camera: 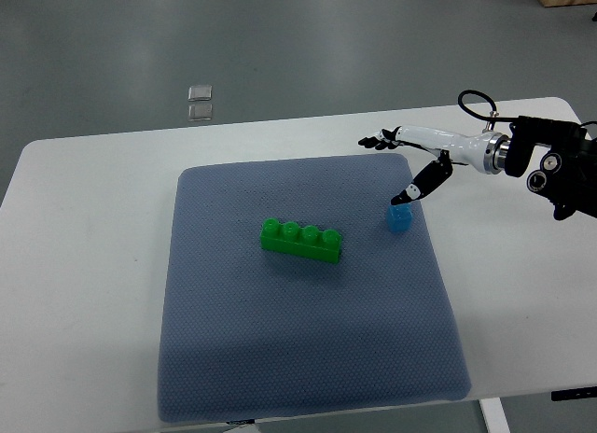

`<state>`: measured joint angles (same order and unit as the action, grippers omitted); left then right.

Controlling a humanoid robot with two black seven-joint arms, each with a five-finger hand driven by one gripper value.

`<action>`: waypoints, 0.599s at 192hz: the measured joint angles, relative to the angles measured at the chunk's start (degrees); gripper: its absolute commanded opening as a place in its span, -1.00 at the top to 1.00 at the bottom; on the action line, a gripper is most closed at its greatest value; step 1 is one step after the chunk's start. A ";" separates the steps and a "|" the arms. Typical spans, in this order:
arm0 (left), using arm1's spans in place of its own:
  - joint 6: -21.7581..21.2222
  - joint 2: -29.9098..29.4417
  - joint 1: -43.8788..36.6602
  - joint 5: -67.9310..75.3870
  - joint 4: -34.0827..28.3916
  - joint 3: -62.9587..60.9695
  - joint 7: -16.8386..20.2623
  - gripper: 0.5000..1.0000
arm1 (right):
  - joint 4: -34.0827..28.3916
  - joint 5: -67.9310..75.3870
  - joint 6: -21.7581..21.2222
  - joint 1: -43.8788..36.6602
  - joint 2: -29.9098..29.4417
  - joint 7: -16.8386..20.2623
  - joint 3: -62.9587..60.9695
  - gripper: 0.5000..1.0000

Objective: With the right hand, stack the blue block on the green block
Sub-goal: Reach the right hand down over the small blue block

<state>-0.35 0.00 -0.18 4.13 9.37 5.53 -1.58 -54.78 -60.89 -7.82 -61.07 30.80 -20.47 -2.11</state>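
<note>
Tabletop (pixel 84 265): white, rounded corners, carrying every item below.

Mat (pixel 298 358): grey-blue textured cloth, roughly square, laid across the middle of the tabletop.

Right arm (pixel 550 162): enters from the right edge; black wrist housing with a white forearm section reaching leftward over the mat's far right corner.

Right hand (pixel 415 158): white and black. Fingers (pixel 378 140) spread and extended, holding nothing; the thumb points down, its tip at or just above the top of the blue block, contact not certain.

Green block (pixel 300 241): long brick with four studs, lying slightly skewed near the mat's centre, studs up, top bare.

Blue block (pixel 400 217): small single cube, on the mat near its right edge, to the right of the green block and apart from it.

Left hand: not in view.

Step in hand, by judgement: approach to the blue block, grasp not yet made. Next move calls for closing thumb and fingers on opposite faces of the cube, lifting it clear, carrying it left, and seating it squarely on the studs.
</note>
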 measured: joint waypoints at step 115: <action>0.00 0.00 0.00 0.01 0.00 0.00 0.00 -1.00 | 0.03 -7.08 1.27 -0.37 -0.58 2.85 5.07 -0.47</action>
<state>-0.35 0.00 -0.18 4.13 9.37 5.54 -1.58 -54.75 -67.97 -6.55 -61.44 30.22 -17.62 2.96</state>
